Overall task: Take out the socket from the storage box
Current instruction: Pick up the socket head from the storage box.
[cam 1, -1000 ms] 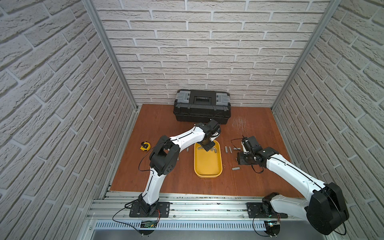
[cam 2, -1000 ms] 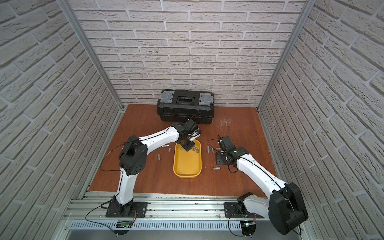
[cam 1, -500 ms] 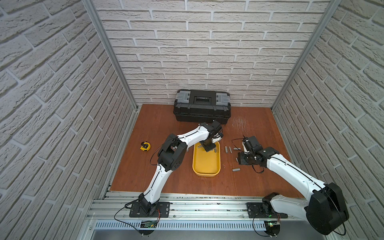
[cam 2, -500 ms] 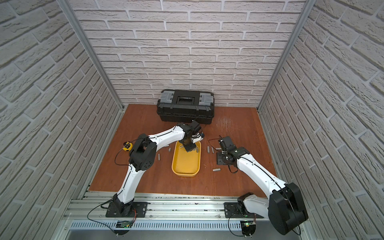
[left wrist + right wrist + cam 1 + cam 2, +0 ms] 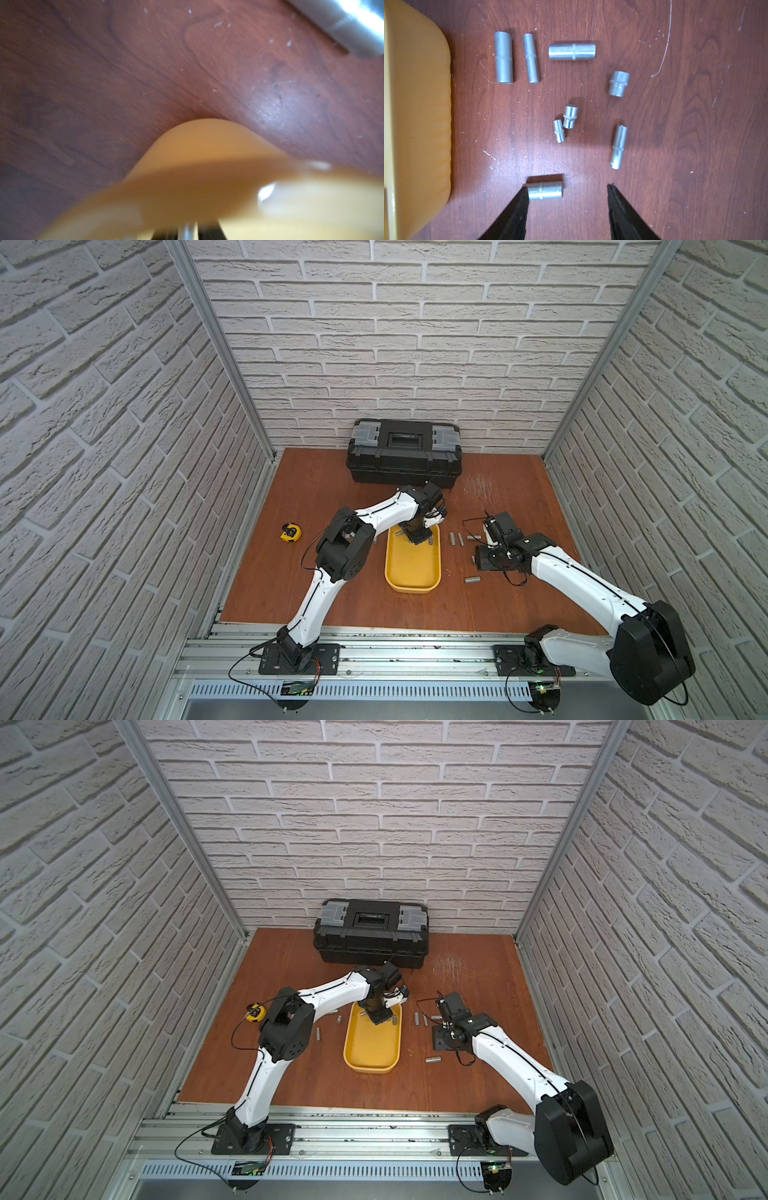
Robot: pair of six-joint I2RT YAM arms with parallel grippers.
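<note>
Newly closed, the left gripper (image 5: 419,538) is clamped on a slim socket (image 5: 188,230) inside the storage box (image 5: 411,570); the right gripper (image 5: 567,186) is held half-open above loose sockets (image 5: 572,51) alongside.

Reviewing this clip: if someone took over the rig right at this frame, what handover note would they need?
Left gripper: shut at the far end of the storage box. The blurred left wrist view shows what seems to be a thin grey socket in its grip.
Right gripper: open, low over the table, holding nothing.
Done: eight sockets lie on the table right of the box, and a few more lie left of it.
Left: lift the gripped one out. Two small sockets seem to lie inside at the far end.
</note>
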